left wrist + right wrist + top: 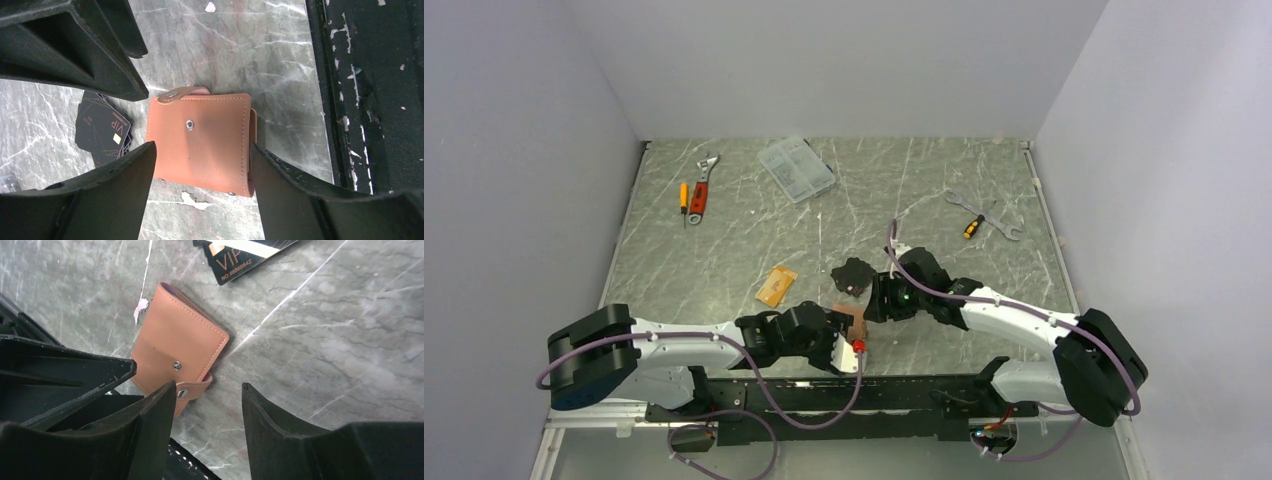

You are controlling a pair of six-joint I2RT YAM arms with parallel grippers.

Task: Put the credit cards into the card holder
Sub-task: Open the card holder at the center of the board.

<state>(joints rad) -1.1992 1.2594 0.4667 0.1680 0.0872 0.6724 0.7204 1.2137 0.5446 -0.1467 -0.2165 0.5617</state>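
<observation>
Top external view shows the marbled table (724,240) with both arms reaching in toward the middle of its near edge, and by these pictures the task is hardly begun. The left gripper (201,147) hangs over the card holder (177,345), its jaws wide apart with one on each side of the wallet's short edges. They are close to the edges, but no squeeze shows and the wallet still lies flat on the table. The right gripper (209,386) is just beside it on the far side, its jaws parted over bare marble and holding nothing. A clear compartment box (796,168) sits well apart near the far edge and plays no part here. The card holder, salmon-pink, lies close to the near edge about midway along it, folded over. Its snap tab (182,93) is loose, so the stud (189,125) on the cover is uncovered. The pale inside is not in view, so I cannot tell whether any card is already in it. Just beyond it toward the far edge lies a fanned pile of black VIP cards (102,131). An orange-gold credit card (776,287) lies flat in the open, to the left of the wallet and a little farther from the near edge. At least that card remains to be put away. My reading is that the wallet must first be steadied and opened, and then each card picked up and slid in.
</observation>
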